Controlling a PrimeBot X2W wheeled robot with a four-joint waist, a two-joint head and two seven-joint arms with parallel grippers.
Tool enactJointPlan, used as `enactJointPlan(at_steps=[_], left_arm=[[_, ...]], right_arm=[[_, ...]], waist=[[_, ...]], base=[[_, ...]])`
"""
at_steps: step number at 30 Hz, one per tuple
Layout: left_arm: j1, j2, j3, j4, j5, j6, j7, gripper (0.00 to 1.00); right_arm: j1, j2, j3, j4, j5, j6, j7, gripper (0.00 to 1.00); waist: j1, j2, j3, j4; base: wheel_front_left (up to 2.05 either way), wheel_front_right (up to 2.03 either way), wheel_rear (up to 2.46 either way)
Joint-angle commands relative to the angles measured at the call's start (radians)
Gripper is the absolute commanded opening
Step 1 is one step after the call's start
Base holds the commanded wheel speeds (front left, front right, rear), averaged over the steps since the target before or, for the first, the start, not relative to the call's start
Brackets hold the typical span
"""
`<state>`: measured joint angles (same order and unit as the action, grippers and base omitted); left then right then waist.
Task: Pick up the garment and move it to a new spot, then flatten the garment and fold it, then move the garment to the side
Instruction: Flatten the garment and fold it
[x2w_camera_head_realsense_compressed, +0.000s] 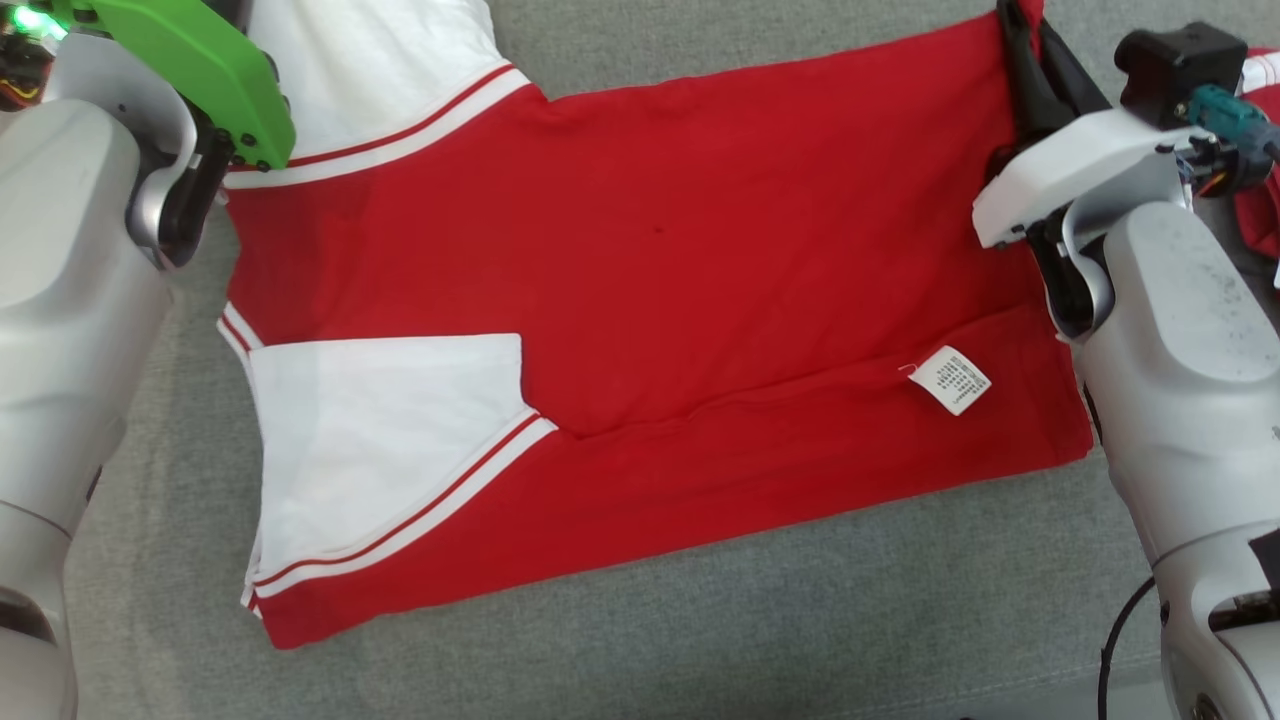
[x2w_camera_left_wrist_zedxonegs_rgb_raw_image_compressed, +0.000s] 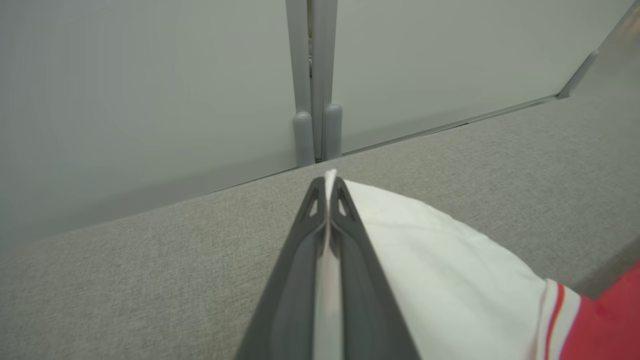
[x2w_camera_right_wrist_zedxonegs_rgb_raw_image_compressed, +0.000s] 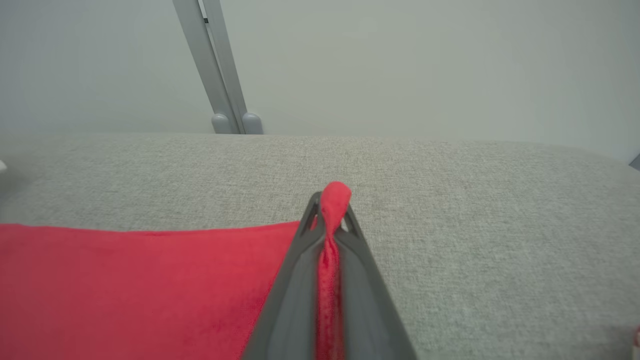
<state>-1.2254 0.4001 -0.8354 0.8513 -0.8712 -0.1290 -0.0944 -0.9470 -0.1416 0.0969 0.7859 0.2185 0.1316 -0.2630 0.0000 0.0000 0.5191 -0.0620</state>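
Clamping the white sleeve (x2w_camera_left_wrist_zedxonegs_rgb_raw_image_compressed: 450, 260) in the left gripper (x2w_camera_left_wrist_zedxonegs_rgb_raw_image_compressed: 327, 187) and the red hem (x2w_camera_right_wrist_zedxonegs_rgb_raw_image_compressed: 336, 192) in the right gripper (x2w_camera_right_wrist_zedxonegs_rgb_raw_image_compressed: 331, 210), carry both evenly toward the care label (x2w_camera_head_realsense_compressed: 950, 379).

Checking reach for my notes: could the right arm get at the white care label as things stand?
Probably not yet: the right gripper is shut on the garment. The care label lies uncovered beside that forearm, so after letting go the way looks free.

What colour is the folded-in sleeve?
The sleeve is white, trimmed with a thin red stripe; the head view shows it best.
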Motion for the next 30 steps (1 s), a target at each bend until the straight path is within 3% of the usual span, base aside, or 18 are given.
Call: enactJointPlan(at_steps=[1,14,20,25,30], left_arm=[[0.002,-0.002,-0.008,-0.004,-0.010,-0.002,-0.019,0.00],[0.190,0.015,-0.034,-0.141,-0.119,-0.002,-0.165,0.00],[0.386,0.023,0.065,-0.272,-0.111,-0.002,-0.171,0.00],[0.596,-0.019,0.169,-0.364,-0.056,-0.002,-0.170,0.00],[0.762,-0.065,0.203,-0.411,-0.012,-0.002,-0.170,0.00]], right_arm=[[0.026,-0.005,-0.010,-0.006,-0.007,-0.002,-0.002,0.00],[0.202,-0.063,-0.069,-0.081,0.003,-0.002,-0.002,0.00],[0.313,-0.073,-0.069,-0.137,0.039,-0.002,-0.002,0.00],[0.414,-0.067,-0.068,-0.181,0.077,-0.002,-0.002,0.00],[0.503,-0.055,-0.063,-0.205,0.104,-0.002,-0.002,0.00]], waist=[[0.0000,0.0000,-0.037,0.029],[0.0000,0.0000,-0.172,0.100],[0.0000,0.0000,-0.231,0.128],[0.0000,0.0000,-0.282,0.148],[0.0000,0.0000,-0.327,0.159]], base=[[0.00,0.00,0.00],[0.00,0.00,0.00],[0.00,0.00,0.00],[0.00,0.00,0.00],[0.00,0.00,0.00]])
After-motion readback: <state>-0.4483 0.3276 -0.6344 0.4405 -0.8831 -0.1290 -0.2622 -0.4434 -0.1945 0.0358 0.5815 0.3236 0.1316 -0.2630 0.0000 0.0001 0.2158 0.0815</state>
